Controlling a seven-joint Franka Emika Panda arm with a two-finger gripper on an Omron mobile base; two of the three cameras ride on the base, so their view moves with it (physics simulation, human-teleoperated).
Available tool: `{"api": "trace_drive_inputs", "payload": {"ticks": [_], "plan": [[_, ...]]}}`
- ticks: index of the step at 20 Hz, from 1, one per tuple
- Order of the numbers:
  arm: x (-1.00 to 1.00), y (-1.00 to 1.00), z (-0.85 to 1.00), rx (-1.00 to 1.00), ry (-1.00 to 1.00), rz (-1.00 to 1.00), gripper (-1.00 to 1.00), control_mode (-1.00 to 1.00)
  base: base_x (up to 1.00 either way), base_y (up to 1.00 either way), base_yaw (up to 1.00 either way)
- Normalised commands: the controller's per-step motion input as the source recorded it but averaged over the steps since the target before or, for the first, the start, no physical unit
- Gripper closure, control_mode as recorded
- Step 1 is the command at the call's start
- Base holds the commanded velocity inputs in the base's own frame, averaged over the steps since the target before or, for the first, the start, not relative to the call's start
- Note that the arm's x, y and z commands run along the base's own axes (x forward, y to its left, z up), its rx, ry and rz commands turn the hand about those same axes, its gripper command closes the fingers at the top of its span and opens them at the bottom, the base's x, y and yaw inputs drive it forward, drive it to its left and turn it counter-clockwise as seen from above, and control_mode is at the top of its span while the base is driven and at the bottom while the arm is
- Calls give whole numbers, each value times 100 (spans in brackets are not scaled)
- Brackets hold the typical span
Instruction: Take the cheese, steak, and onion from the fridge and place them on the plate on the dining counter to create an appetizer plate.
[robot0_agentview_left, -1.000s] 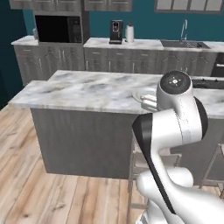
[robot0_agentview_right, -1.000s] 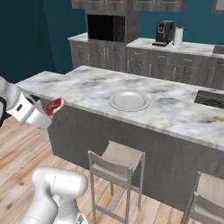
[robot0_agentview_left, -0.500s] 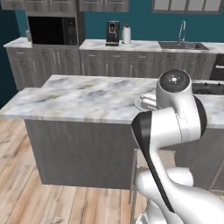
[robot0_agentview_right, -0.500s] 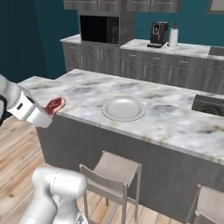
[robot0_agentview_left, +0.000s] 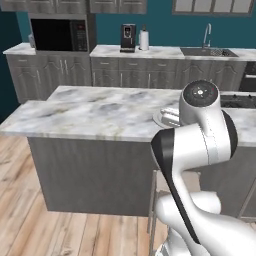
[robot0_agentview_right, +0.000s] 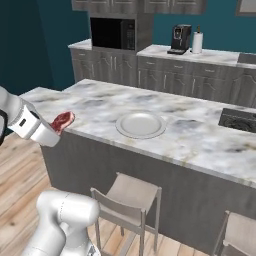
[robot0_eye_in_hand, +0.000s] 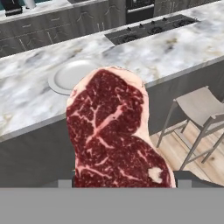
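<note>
My gripper (robot0_agentview_right: 58, 125) is shut on the steak (robot0_agentview_right: 63, 119), a flat red slab with pale marbling. It hangs in the air just off the near left edge of the dining counter (robot0_agentview_right: 200, 135). In the hand view the steak (robot0_eye_in_hand: 113, 131) stands upright between the jaws and hides part of the counter (robot0_eye_in_hand: 26, 96). The pale round plate (robot0_agentview_right: 141, 124) lies bare on the marble, to the right of the steak and beyond it. The same plate (robot0_eye_in_hand: 70, 74) shows behind the meat, and my arm half hides the plate (robot0_agentview_left: 166, 117) in the left base view. The cheese, onion and fridge are out of view.
Two grey stools (robot0_agentview_right: 127, 197) (robot0_agentview_right: 240, 235) stand at the island's near side. A black cooktop (robot0_agentview_right: 237, 120) is set into its right end. The wall counter behind carries a microwave (robot0_agentview_right: 112, 34), a coffee machine (robot0_agentview_right: 180, 39) and a paper-towel roll (robot0_agentview_right: 197, 42).
The whole picture has shifted: the base has driven closer along the island, so counter and plate loom larger. The steak stays in the shut gripper as before.
</note>
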Motion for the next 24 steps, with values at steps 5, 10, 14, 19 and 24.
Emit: {"api": "trace_drive_inputs", "payload": {"ticks": [5, 10, 14, 19, 24], "plan": [[0, 0, 0, 0, 0, 0, 100, 100, 34, -6, -7], [0, 0, 0, 0, 0, 0, 100, 100, 26, -19, -19], [0, 0, 0, 0, 0, 0, 100, 100, 17, -30, -28], [0, 0, 0, 0, 0, 0, 100, 100, 12, -29, -32], [0, 0, 0, 0, 0, 0, 100, 100, 28, -15, -32]]}}
